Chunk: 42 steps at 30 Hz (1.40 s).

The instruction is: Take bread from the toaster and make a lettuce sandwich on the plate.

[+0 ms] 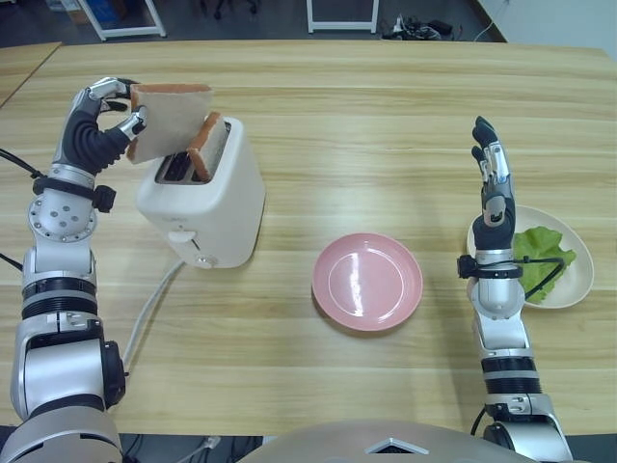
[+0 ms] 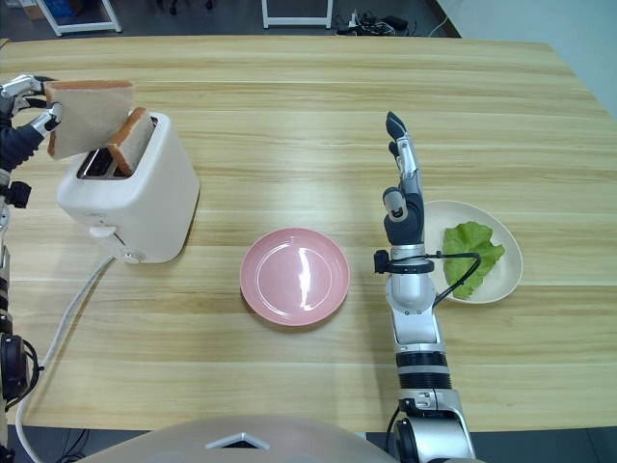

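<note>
My left hand (image 1: pixel 108 121) is shut on a slice of bread (image 1: pixel 169 118), held just above the left slot of the white toaster (image 1: pixel 207 198). A second slice (image 1: pixel 205 145) leans tilted out of the toaster's other slot. The empty pink plate (image 1: pixel 367 282) lies at the table's middle. My right hand (image 1: pixel 492 174) stands upright with fingers straight, between the pink plate and a cream dish (image 1: pixel 576 280) that holds lettuce (image 1: pixel 542 256).
The toaster's white cord (image 1: pixel 154 304) trails from its front down to the table's near edge. Wide bare wood stretches behind the toaster and the plates. Metal frames of furniture (image 1: pixel 125 19) stand on the floor beyond the far edge.
</note>
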Tool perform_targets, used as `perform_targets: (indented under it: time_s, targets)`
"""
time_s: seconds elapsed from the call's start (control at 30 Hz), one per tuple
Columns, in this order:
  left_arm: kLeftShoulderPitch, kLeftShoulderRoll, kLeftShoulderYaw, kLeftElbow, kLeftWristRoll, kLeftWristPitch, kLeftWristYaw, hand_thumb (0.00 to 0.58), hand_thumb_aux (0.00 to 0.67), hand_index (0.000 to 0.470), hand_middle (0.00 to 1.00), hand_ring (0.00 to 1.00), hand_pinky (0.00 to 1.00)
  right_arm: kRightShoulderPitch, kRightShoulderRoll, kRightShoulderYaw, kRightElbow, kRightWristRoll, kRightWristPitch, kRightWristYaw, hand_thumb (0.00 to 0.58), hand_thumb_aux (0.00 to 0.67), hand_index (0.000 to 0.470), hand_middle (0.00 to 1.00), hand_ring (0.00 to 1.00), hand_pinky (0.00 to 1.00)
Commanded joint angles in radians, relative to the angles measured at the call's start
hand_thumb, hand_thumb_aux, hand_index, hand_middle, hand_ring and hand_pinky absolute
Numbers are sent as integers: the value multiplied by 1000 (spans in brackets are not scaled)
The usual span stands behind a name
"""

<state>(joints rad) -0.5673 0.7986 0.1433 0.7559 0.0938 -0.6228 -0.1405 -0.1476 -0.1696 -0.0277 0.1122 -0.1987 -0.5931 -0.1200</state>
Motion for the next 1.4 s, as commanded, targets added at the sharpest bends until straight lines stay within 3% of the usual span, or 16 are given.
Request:
perform_targets:
  time_s: [0.03,0.43,0.63,0.77,0.9,1.0,1.07,1.27,1.4]
  targets:
    - [-13,-16,34,-20,-51,-11,-21,580,670,470,1000,1000,1000,2,-4,-2,4,-12,-3,2,0,0,0,0,0,0]
    - [-50,-7,147,-41,-118,-21,43,580,670,470,1000,1000,1000,-2,-5,-1,5,-10,-6,3,0,0,0,0,0,0]
    - [-44,-40,208,-125,-286,16,-68,580,670,470,1000,1000,1000,0,-17,-18,0,-3,-4,3,0,0,0,0,0,0]
    - [8,-100,212,-328,-464,93,-189,580,670,470,1000,1000,1000,2,-38,-49,-2,-2,3,-4,0,0,0,0,0,0]
    - [77,-179,107,-587,-579,210,-316,580,670,470,1000,1000,1000,9,-96,-123,10,-24,19,-34,0,0,0,0,0,0]
    - [88,-232,-18,-668,-544,288,-389,580,670,470,1000,1000,1000,16,-175,-195,25,-92,48,-81,0,0,0,0,0,0]
    - [78,-275,-121,-670,-489,331,-441,580,670,470,1000,1000,1000,36,-259,-225,39,-243,82,-153,0,0,0,0,0,0]
    - [-36,-395,-347,-452,-288,335,-589,580,670,470,1000,1000,1000,154,-473,-212,90,-605,250,-280,0,0,0,0,0,0]
    - [-121,-451,-432,-227,-196,322,-694,580,670,470,1000,1000,1000,212,-593,-154,173,-733,332,-284,0,0,0,0,0,0]
